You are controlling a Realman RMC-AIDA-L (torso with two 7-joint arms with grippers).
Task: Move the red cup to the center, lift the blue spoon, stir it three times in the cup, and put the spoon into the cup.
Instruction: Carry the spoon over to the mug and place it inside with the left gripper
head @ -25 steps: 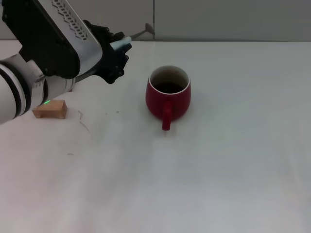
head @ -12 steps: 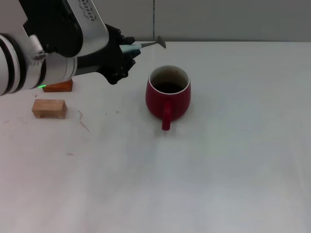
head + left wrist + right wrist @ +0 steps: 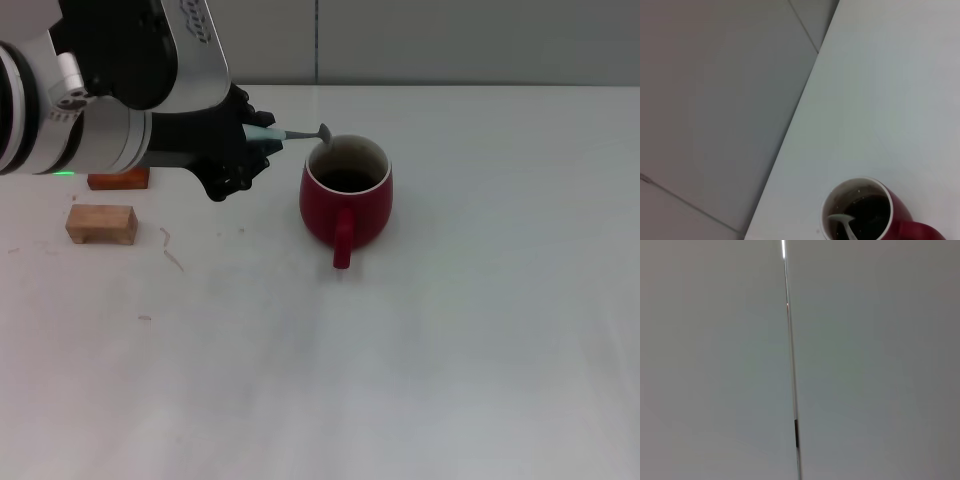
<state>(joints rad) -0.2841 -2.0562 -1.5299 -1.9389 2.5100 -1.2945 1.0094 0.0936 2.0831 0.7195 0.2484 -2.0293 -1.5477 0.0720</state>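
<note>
The red cup [image 3: 346, 195] stands upright near the middle of the white table, its handle toward me. My left gripper [image 3: 250, 148] is just left of the cup and is shut on the blue spoon [image 3: 295, 134] by its pale blue handle. The spoon points right, and its grey bowl is at the cup's far-left rim. In the left wrist view the cup [image 3: 900, 217] shows from above with the spoon's bowl [image 3: 841, 220] just inside its rim. The right gripper is out of view; its wrist view shows only a grey wall.
A tan wooden block [image 3: 101, 224] and an orange-red block [image 3: 118, 180] lie on the table [image 3: 450, 350] at the left, beneath my left arm. A grey wall runs along the table's far edge.
My left gripper has carried the spoon a short way to the cup's rim. The cup has not moved.
</note>
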